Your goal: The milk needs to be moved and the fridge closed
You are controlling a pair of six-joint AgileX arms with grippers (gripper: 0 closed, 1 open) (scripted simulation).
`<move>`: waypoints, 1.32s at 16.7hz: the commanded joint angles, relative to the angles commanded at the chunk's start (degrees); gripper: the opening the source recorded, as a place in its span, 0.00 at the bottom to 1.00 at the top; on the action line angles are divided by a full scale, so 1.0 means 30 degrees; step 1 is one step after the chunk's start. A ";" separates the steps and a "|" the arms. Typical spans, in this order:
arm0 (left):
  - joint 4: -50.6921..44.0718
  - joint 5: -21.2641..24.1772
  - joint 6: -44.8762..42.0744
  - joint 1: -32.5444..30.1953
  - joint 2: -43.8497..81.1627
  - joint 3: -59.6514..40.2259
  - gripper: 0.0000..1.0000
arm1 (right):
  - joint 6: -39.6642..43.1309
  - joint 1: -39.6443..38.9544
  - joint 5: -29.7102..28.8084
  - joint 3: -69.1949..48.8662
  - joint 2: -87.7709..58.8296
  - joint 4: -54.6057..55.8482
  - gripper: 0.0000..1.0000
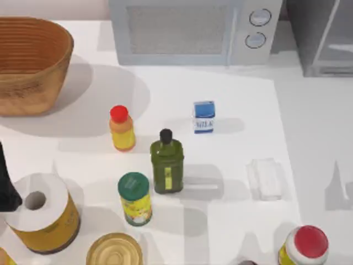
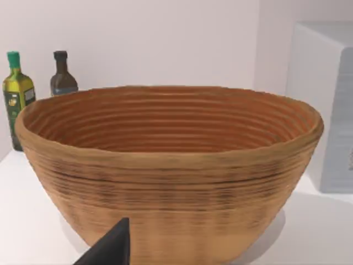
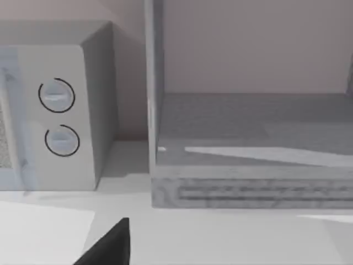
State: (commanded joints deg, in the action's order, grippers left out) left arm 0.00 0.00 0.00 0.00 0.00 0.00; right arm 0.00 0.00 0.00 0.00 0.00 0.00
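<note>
The milk (image 1: 203,117) is a small carton with a blue top and a white front. It stands upright near the middle of the table, in front of the microwave. The fridge (image 1: 320,38) is a grey cabinet at the back right. In the right wrist view the fridge (image 3: 248,138) stands open, with its bare grey inside showing past a pale frame. My left arm (image 1: 5,185) is a dark shape at the table's left edge. A black tip of my left gripper (image 2: 110,248) faces a basket. A black tip of my right gripper (image 3: 110,243) faces the fridge and microwave.
A woven basket (image 1: 30,63) sits at the back left and a white microwave (image 1: 193,30) at the back centre. Near the milk stand an orange bottle (image 1: 122,128), a green bottle (image 1: 166,161) and a green-lidded can (image 1: 134,197). A red-lidded jar (image 1: 306,245) and a see-through block (image 1: 266,178) are on the right.
</note>
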 joint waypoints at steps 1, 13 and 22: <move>0.0000 0.0000 0.0000 0.0000 0.0000 0.0000 1.00 | 0.0000 0.0000 0.0000 0.0000 0.0000 0.0000 1.00; 0.0000 0.0000 0.0000 0.0000 0.0000 0.0000 1.00 | -0.0226 -1.1560 -1.1611 -0.0300 -0.9611 0.9126 1.00; 0.0000 0.0000 0.0000 0.0000 0.0000 0.0000 1.00 | -0.0345 -1.7643 -1.7727 -0.0459 -1.4669 1.3935 1.00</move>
State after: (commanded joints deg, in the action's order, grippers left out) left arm 0.00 0.00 0.00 0.00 0.00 0.00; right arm -1.04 -52.93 -53.18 -1.38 -44.01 41.81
